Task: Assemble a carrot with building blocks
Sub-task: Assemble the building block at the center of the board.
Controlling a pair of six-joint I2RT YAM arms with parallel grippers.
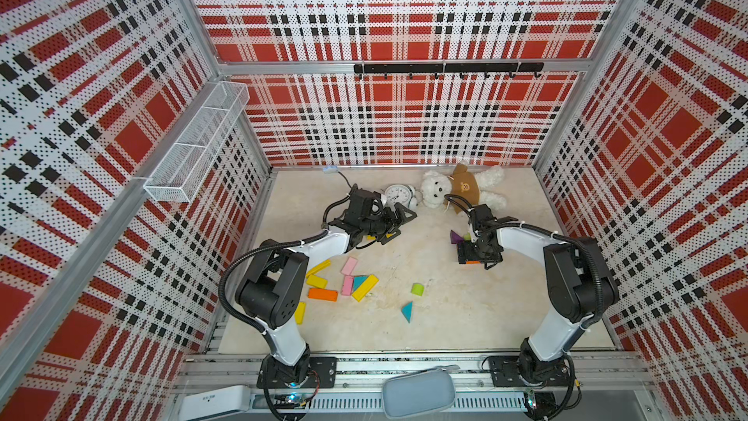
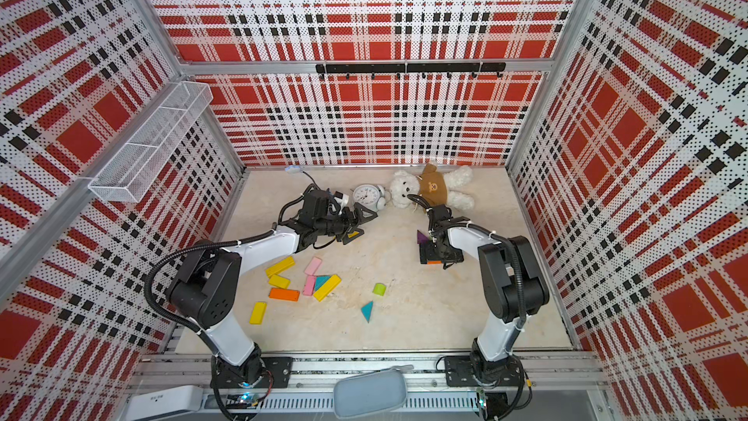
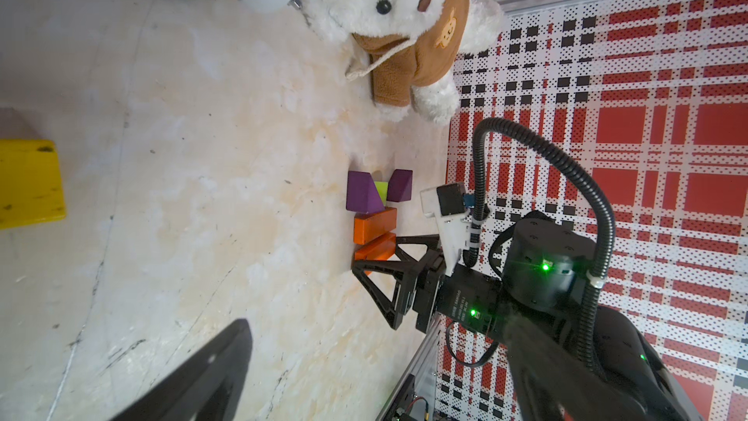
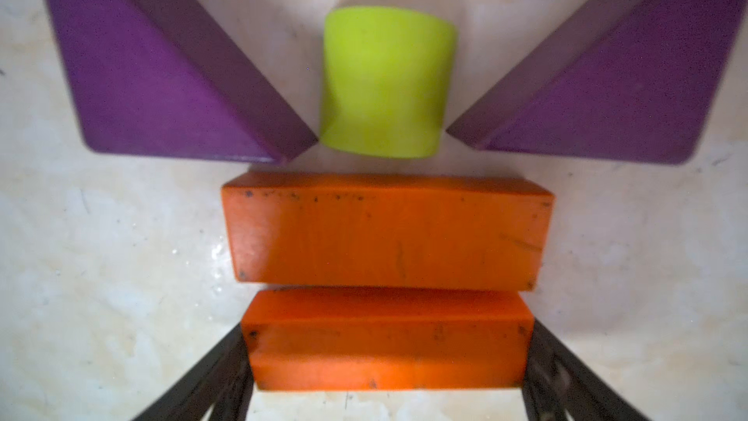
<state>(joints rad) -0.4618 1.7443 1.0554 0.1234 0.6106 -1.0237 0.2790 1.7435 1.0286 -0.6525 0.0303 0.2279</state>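
Two purple triangles (image 4: 154, 74) (image 4: 607, 87) flank a lime-green stub (image 4: 384, 83) lying on the table. Below the stub lie two orange bars, side by side. My right gripper (image 4: 386, 358) is shut on the nearer orange bar (image 4: 384, 342), one finger at each end, and that bar rests against the farther one (image 4: 388, 232). My left gripper (image 1: 400, 225) hangs open near the clock, holding nothing, with a yellow block (image 3: 28, 184) beside it. Loose building blocks (image 1: 322, 294) in yellow, orange, pink and teal lie front left. A lime stub (image 1: 417, 288) and a teal triangle (image 1: 407, 311) lie apart.
A white alarm clock (image 1: 396, 195) and a teddy bear (image 1: 457, 188) lie along the back wall. A wire basket (image 1: 194, 147) hangs on the left wall. A grey pouch (image 1: 419, 392) sits on the front rail.
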